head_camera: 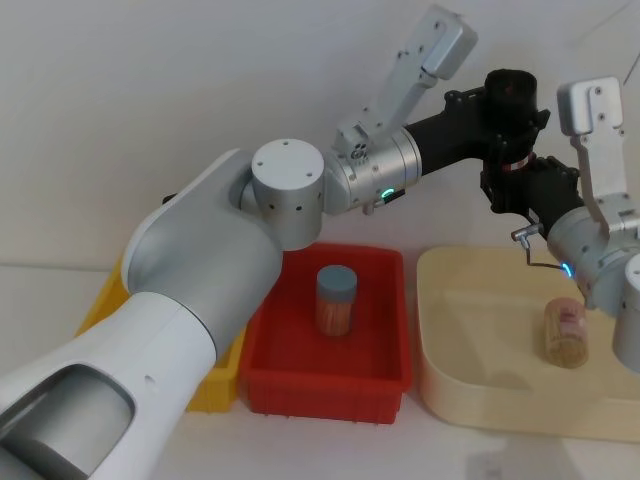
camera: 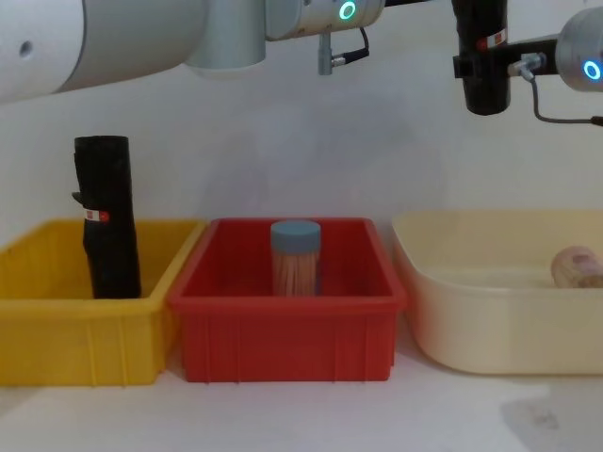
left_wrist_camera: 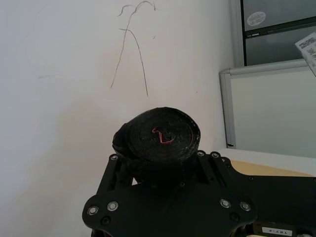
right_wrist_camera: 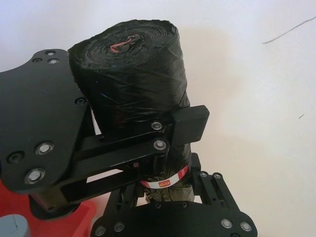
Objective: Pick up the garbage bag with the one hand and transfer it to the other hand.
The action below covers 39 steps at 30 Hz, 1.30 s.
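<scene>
The garbage bag (head_camera: 512,90) is held upright high above the table, a black roll with a red-and-white label band (right_wrist_camera: 165,181). My left gripper (head_camera: 505,108), on the green-lit arm, reaches in from the left and is shut on the roll's upper part (right_wrist_camera: 133,74). My right gripper (head_camera: 517,185), on the blue-lit arm, stands just below it, shut on the lower end at the label. The chest view shows the bag (camera: 485,89) hanging at the top right. In the left wrist view I look at the roll's end (left_wrist_camera: 160,140).
A twin black roll (camera: 106,217) stands in the yellow bin (camera: 57,320) at left. The red bin (camera: 283,311) holds an upright jar (camera: 296,256). A cream tray (camera: 499,320) at right holds a jar (camera: 577,266) on its side. A white wall stands close behind.
</scene>
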Each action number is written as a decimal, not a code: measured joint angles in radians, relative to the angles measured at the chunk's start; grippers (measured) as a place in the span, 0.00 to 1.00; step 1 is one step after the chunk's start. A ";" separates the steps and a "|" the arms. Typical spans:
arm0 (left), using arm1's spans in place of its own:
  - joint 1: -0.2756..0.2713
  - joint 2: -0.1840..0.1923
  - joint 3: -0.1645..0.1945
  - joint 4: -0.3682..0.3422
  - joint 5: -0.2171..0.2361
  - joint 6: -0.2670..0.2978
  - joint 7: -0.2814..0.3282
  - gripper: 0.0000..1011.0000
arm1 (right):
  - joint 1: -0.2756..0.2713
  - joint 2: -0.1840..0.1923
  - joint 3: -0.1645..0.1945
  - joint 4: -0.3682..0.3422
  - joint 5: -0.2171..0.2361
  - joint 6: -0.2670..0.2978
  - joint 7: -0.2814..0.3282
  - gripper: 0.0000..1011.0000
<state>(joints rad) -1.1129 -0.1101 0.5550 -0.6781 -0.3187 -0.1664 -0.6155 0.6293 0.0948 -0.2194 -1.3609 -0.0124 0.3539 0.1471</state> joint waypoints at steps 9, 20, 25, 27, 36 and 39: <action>0.000 0.000 0.000 0.000 0.000 0.000 0.000 0.50 | 0.002 -0.001 0.000 0.005 -0.001 -0.002 -0.001 0.50; 0.000 0.000 0.000 0.000 0.000 0.000 0.000 0.50 | 0.003 -0.002 0.000 0.008 -0.002 -0.003 -0.003 0.50; 0.000 0.000 0.000 0.000 0.000 0.000 0.000 0.65 | 0.003 -0.002 0.000 0.009 -0.003 -0.003 -0.004 0.50; 0.000 0.000 0.000 0.000 0.000 0.000 0.000 0.71 | 0.004 -0.002 0.000 0.009 -0.002 -0.003 -0.004 0.50; 0.000 0.000 0.000 0.000 0.000 0.000 0.000 0.95 | 0.004 -0.003 0.001 0.010 -0.003 -0.004 -0.004 0.50; 0.000 0.000 0.000 0.000 0.000 0.000 0.000 0.99 | 0.006 -0.004 0.004 0.013 -0.005 -0.002 -0.008 0.50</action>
<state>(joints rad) -1.1130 -0.1101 0.5550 -0.6781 -0.3187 -0.1664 -0.6155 0.6353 0.0904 -0.2159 -1.3475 -0.0177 0.3523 0.1391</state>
